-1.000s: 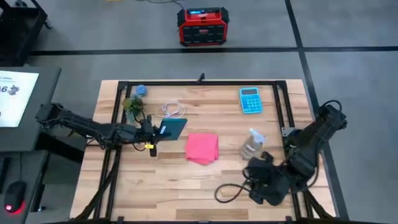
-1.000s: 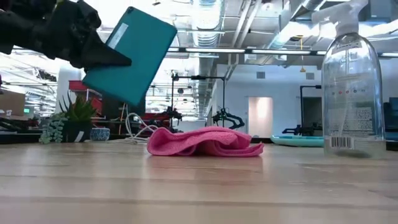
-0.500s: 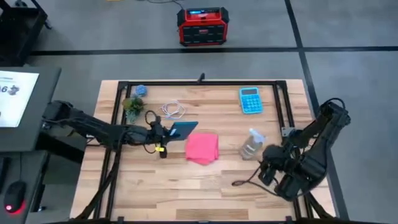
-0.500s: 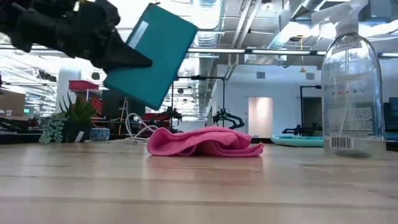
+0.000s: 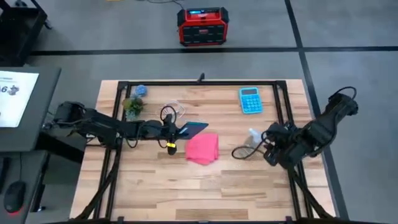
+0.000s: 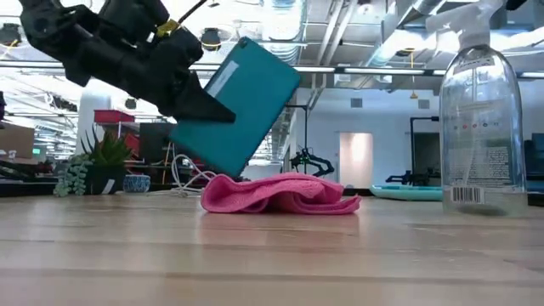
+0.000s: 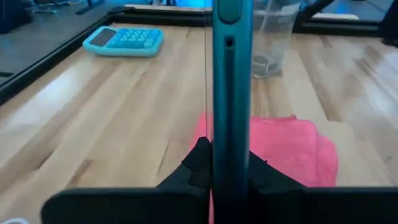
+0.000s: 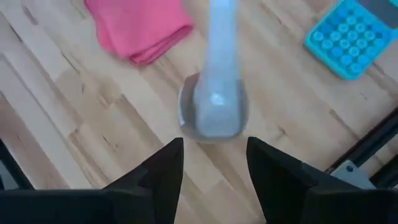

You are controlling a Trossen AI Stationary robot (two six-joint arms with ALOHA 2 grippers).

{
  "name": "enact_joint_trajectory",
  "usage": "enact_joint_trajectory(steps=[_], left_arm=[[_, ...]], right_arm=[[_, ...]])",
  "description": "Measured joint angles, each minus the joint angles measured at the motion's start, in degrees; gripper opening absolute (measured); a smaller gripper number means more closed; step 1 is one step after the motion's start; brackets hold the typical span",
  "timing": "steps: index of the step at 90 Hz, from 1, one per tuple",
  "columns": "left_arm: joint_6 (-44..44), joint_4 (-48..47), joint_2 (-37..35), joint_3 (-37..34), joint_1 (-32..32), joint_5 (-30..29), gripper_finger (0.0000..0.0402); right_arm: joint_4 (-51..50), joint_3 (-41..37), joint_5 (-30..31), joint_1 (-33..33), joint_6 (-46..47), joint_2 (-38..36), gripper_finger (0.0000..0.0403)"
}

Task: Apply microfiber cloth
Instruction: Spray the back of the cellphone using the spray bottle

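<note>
The left gripper (image 6: 191, 98) is plainly visible in the low view, with a black jaw in front of the teal tablet it holds. In the left wrist view the tablet (image 7: 230, 99) runs off the top edge and covers the middle of the pink microfiber cloth (image 7: 292, 149). The spray bottle (image 8: 214, 93) is blurred in the right wrist view, its top cut off. From above, the small blue thing (image 5: 141, 90) at the far left corner of the surface (image 5: 155, 180) is too small to name
</note>
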Motion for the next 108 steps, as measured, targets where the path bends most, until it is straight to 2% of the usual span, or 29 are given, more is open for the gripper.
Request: enact_joint_trajectory(steps=[21,44,53,72,92,108], left_arm=[[-0.1,0.6,1.4,0.0,0.0,0.0,0.0007],[-0.2,1.7,1.4,0.0,0.0,1.0,0.0008],[-0.2,2.1,1.4,0.0,0.0,1.6,0.0009],[0.0,2.2,1.4,0.0,0.0,1.9,0.0009],[0.5,2.3,1.4,0.0,0.0,1.9,0.0009],[0.4,2.8,1.4,0.0,0.0,2.0,0.0009]], right_arm=[[0.5,0.0,0.1,-5.1,-9.5,1.3,0.0174],[4.5,0.0,0.2,-8.7,-15.4,3.2,0.0237],[5.9,0.0,0.3,-10.2,-15.5,3.6,0.0249],[6.3,0.0,0.5,-12.3,-18.0,6.3,0.0244],[9.6,0.0,-0.9,-13.5,-25.8,11.8,0.0236],[12.8,0.0,-1.2,-13.6,-27.4,14.2,0.0209]])
